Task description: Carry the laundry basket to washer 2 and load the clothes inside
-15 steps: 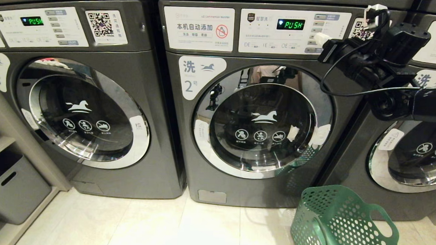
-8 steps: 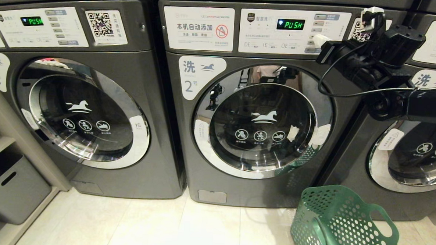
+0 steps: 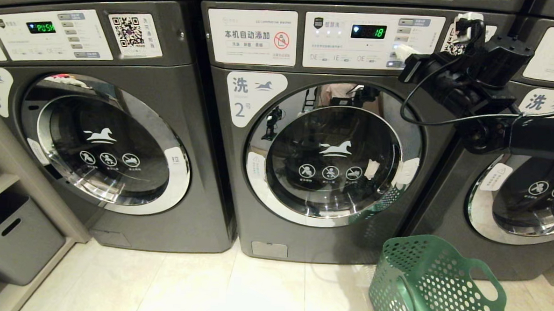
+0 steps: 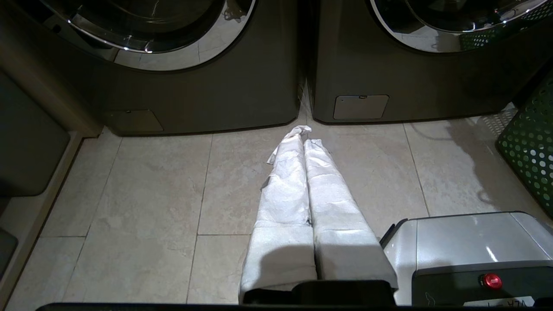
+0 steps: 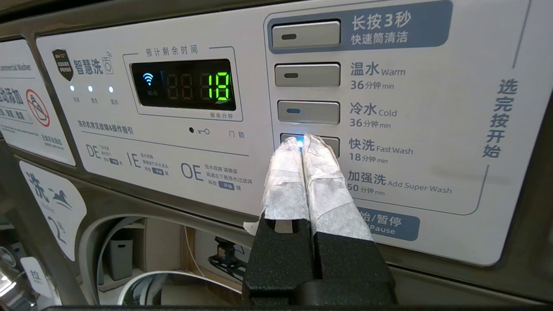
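Washer 2 [image 3: 301,240] stands in the middle with its round glass door [image 3: 333,153] closed. My right gripper [image 3: 404,51] is shut, its wrapped fingertips [image 5: 317,144] against the lit Fast Wash button [image 5: 332,144] on the control panel [image 5: 173,151]; the display [image 5: 220,85] reads 18. The green laundry basket [image 3: 435,288] sits on the floor at the washer's right front corner, and its perforated wall [image 4: 529,160] shows in the left wrist view. The clothes are out of view. My left gripper [image 4: 304,134] is shut and empty, pointing low at the floor between two washers.
Washer 3 [image 3: 201,171] is on the left and another like washer [image 3: 442,219] on the right, both doors closed. A grey bin [image 3: 11,237] sits on a low shelf at far left. My base's corner [image 4: 466,242] is beside the left gripper. Pale tile floor [image 3: 205,288] lies in front.
Washer 2's display switched from PUSH to 18. My right arm edged slightly left and down, closer to the panel. The basket and left arm stayed put.
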Available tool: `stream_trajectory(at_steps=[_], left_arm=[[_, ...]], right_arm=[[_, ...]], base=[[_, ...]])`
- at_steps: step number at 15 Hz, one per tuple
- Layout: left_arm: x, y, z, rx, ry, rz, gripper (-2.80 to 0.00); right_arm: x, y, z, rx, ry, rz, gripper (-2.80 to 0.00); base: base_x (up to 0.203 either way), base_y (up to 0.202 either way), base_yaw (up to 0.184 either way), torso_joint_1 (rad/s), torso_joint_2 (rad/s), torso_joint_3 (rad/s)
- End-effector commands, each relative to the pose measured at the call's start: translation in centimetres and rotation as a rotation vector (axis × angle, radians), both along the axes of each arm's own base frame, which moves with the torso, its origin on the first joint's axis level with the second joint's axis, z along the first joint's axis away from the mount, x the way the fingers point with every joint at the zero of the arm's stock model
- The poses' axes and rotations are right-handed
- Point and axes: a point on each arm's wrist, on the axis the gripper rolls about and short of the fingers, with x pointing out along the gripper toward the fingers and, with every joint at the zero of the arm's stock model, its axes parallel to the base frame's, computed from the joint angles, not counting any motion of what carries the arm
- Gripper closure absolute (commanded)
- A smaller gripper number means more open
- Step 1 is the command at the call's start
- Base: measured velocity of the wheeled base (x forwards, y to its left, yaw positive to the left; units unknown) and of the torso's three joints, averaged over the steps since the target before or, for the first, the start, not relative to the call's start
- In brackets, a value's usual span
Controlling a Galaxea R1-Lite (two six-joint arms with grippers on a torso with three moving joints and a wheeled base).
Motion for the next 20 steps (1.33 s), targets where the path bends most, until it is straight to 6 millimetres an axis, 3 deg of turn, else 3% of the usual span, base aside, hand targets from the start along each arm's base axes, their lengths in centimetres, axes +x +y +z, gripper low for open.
stream_trajectory(at_steps=[1, 4, 7, 11, 20], left_arm=[[0.0, 0.0, 0.0, 0.001, -0.001, 0.000, 0.00], [0.0, 0.0, 0.0, 0.001, 0.001, 0.000, 0.00], [0.0, 0.0, 0.0, 0.002, 0.001, 0.000, 0.00], [0.0, 0.0, 0.0, 0.002, 0.000, 0.000, 0.00], [0.0, 0.0, 0.0, -0.002, 0.001, 0.002, 0.00]], right_arm=[[0.2, 0.0, -0.2, 0.000, 0.003, 0.000, 0.00], [-0.3, 0.0, 0.6, 0.002, -0.008, -0.002, 0.00], [-2.8, -0.2, 2.9, 0.001, -0.009, -0.002, 0.00], [-4.3, -0.4, 3.8, 0.000, -0.002, -0.003, 0.00], [-3.1, -0.4, -0.8, -0.054, 0.122, -0.033, 0.00]], base=[[0.000, 0.000, 0.000, 0.000, 0.00, 0.000], [0.000, 0.000, 0.000, 0.000, 0.00, 0.000], [0.000, 0.000, 0.000, 0.000, 0.00, 0.000], [0.000, 0.000, 0.000, 0.000, 0.00, 0.000], [0.000, 0.000, 0.000, 0.000, 0.00, 0.000]])
